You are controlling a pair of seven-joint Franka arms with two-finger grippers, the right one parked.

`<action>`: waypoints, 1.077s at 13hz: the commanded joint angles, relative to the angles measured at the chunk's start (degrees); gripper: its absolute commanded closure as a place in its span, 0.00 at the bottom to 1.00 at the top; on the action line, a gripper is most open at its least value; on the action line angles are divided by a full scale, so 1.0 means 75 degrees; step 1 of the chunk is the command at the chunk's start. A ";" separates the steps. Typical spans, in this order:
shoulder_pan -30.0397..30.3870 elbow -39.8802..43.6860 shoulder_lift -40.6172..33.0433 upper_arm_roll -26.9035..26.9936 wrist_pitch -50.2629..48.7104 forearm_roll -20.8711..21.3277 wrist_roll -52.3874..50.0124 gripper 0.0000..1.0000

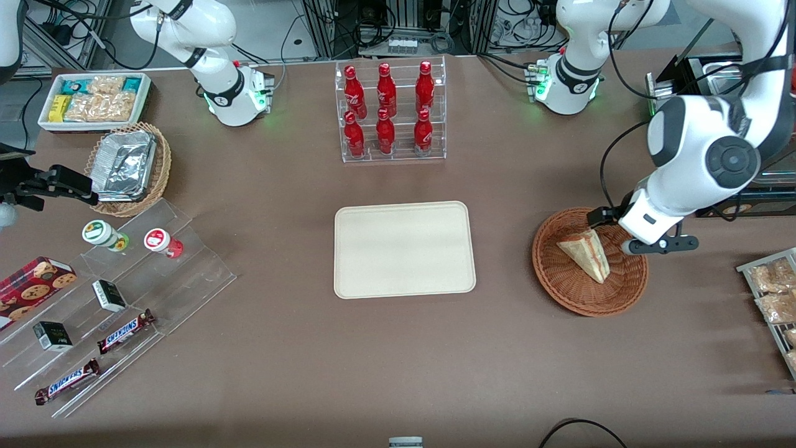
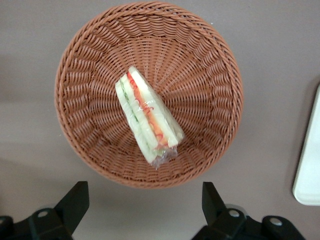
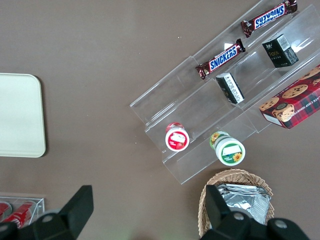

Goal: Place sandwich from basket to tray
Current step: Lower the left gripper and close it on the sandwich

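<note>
Sandwich [image 1: 585,254] in basket [image 1: 563,286], right of frame | gripper [image 2: 145,207] above, released | step: approach | next: descend, grasp, carry to tray [image 1: 404,249]

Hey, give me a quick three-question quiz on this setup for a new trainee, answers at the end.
1. True or false: the sandwich already lies on the tray.
2. The gripper hangs above which thing: A) the acrylic rack of red bottles, B) the basket, C) the white bin of snacks?
3. Fill in: the gripper's jaws are ____, holding nothing.

Key: 1 false, it is in the basket; 2 B, over the basket's rim; 3 open.
</note>
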 commanded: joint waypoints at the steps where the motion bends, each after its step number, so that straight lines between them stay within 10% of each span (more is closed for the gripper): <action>1: -0.0023 -0.0367 0.0073 0.0026 0.0638 0.0100 -0.0434 0.00; 14: -0.0094 -0.1070 0.0648 0.0002 0.2479 0.0112 -0.4794 0.00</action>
